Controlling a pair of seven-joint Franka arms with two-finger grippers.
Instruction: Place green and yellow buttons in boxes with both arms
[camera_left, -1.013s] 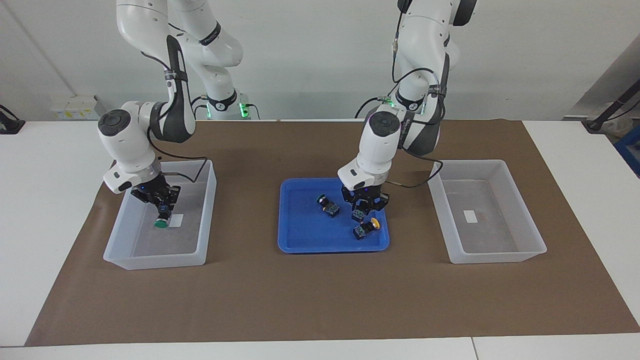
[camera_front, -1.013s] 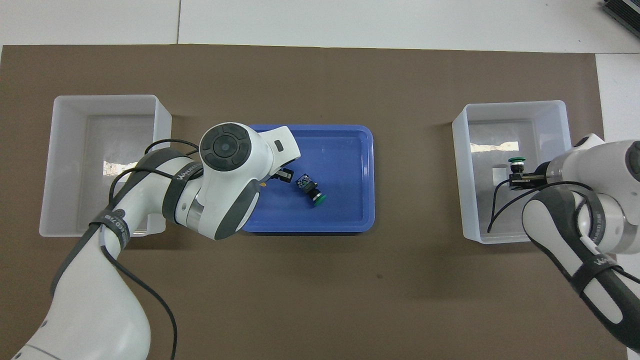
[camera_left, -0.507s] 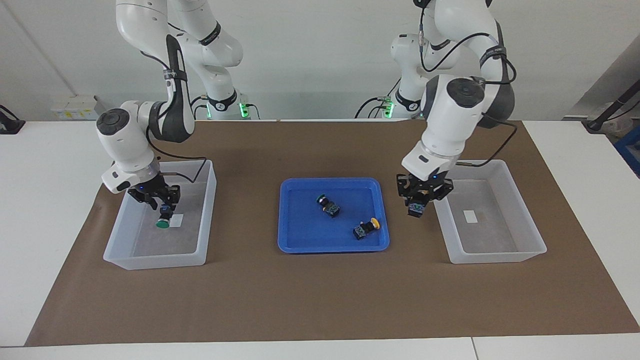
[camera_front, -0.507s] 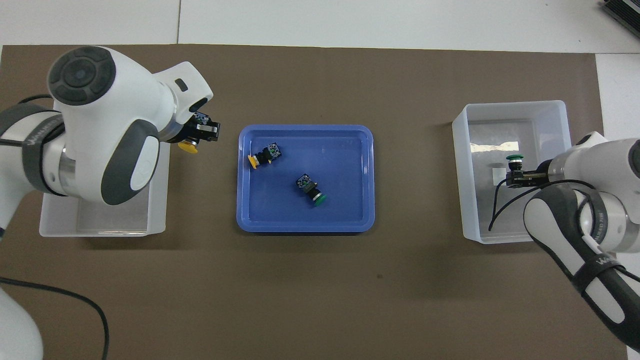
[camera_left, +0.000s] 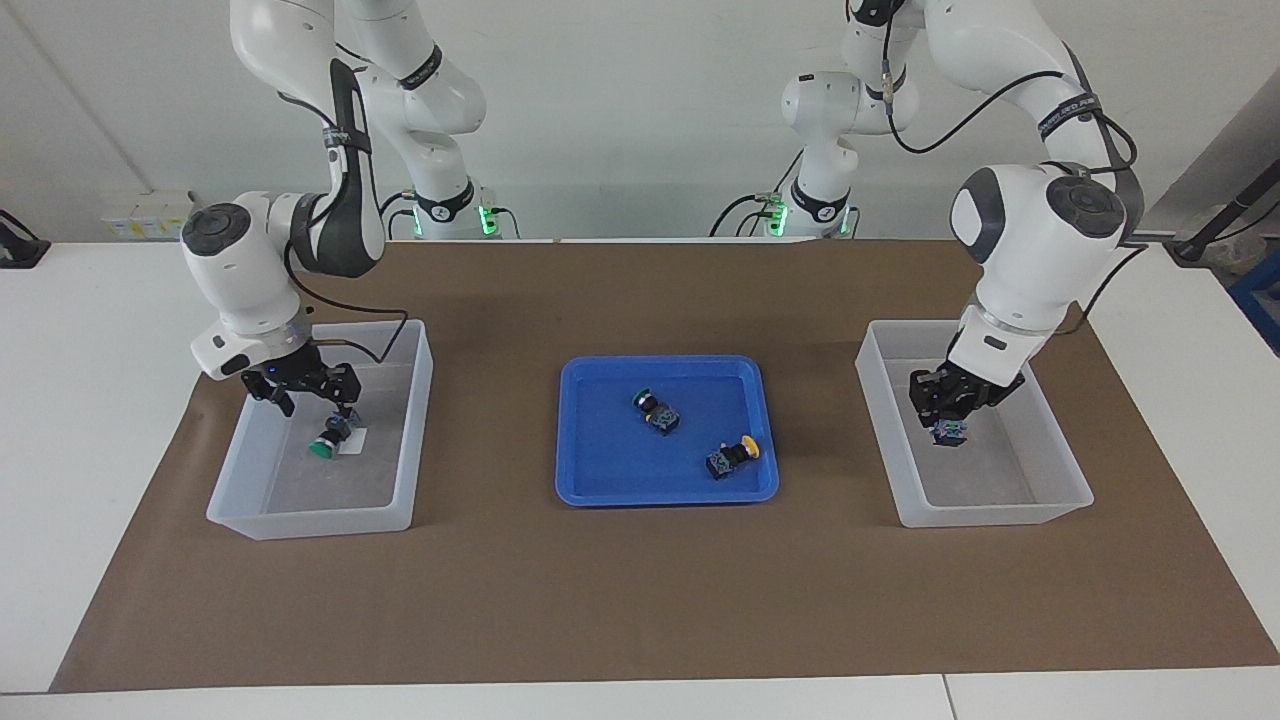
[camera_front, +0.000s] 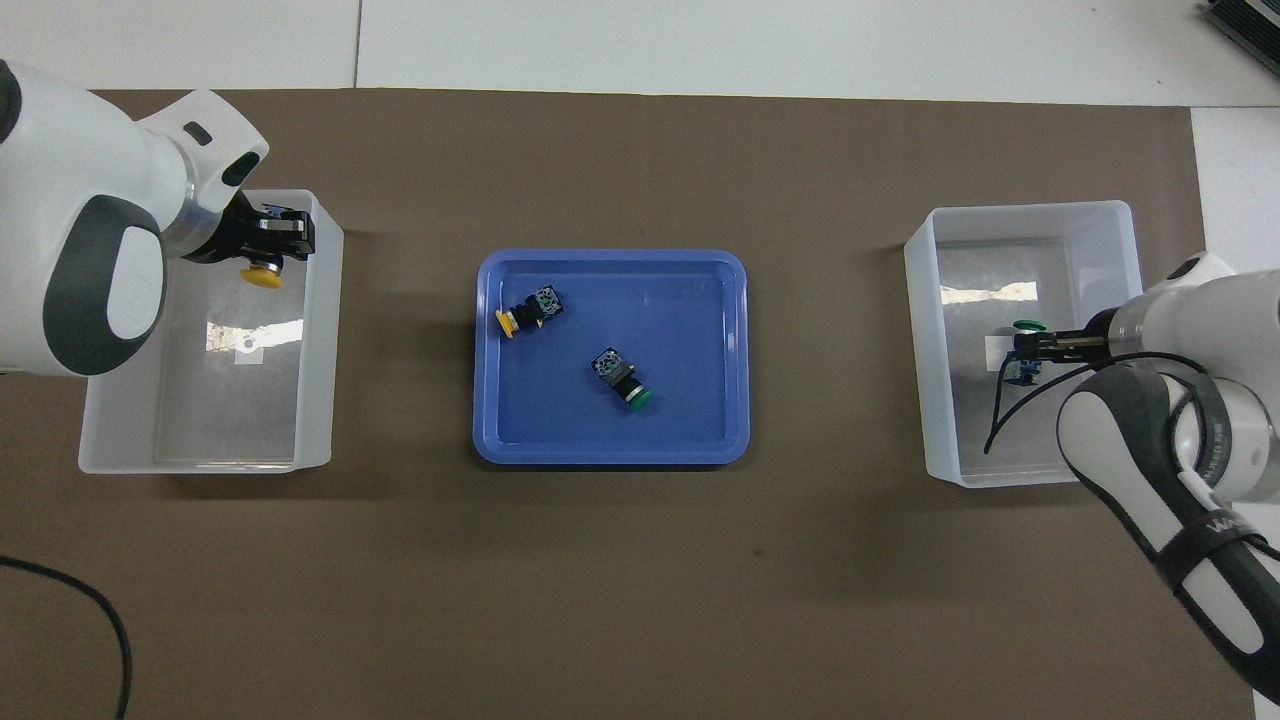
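My right gripper (camera_left: 314, 398) (camera_front: 1032, 346) hangs open just above a green button (camera_left: 326, 444) (camera_front: 1026, 326), which lies tilted on the floor of the box (camera_left: 312, 520) (camera_front: 1020, 212) at the right arm's end. Over the other box (camera_left: 992, 512) (camera_front: 205, 464), at the left arm's end, my left gripper (camera_left: 946, 418) (camera_front: 272, 238) is shut on a yellow button (camera_left: 948, 433) (camera_front: 263, 277). Its yellow cap shows only in the overhead view. One more green button (camera_left: 655, 410) (camera_front: 622, 380) and one more yellow button (camera_left: 733, 457) (camera_front: 525, 312) lie apart on their sides in the blue tray.
The shallow blue tray (camera_left: 600, 492) (camera_front: 700, 270) sits mid-table between the two boxes, on a brown mat (camera_left: 640, 600). White tabletop surrounds the mat. Black cables trail from both wrists near the boxes.
The left arm lifted a yellow button from the tray and carried it over the box at its end. The right gripper opened, let go of the green button and rose slightly.
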